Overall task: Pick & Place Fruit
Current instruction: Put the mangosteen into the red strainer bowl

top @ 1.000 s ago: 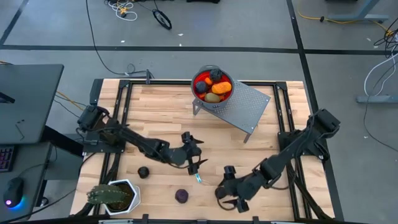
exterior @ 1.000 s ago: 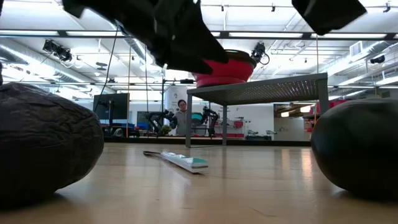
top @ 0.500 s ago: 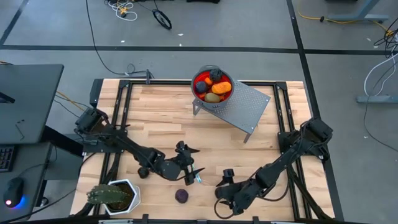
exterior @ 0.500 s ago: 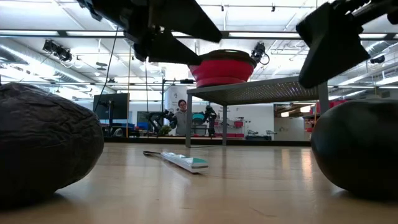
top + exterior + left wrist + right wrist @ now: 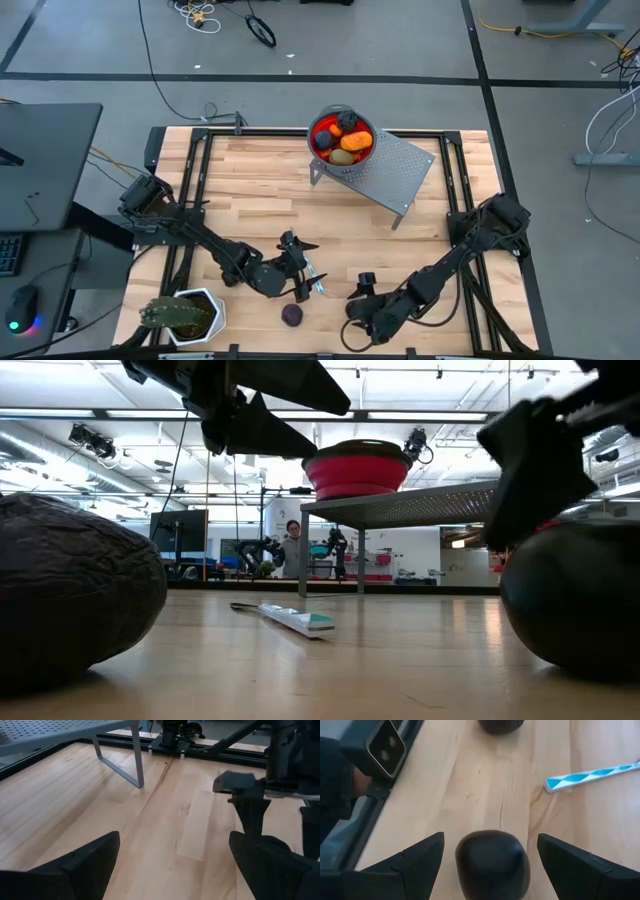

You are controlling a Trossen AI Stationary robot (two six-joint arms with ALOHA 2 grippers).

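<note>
The left arm has swung toward the counter's (image 5: 260,190) near edge and the right has come down, right end effector (image 5: 490,862) wide open astride 1 dark fruit (image 5: 492,862) for grasping, left end effector (image 5: 297,283) open, empty.

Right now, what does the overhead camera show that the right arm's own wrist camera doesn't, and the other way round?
Only the overhead view shows the red bowl of fruit on the grey perforated stand, the potted plant and both whole arms. Only the right wrist view shows the right pincer close up, fingers open on either side of a dark fruit, with a second dark fruit beyond. Both show the teal knife on the wooden table.
</note>
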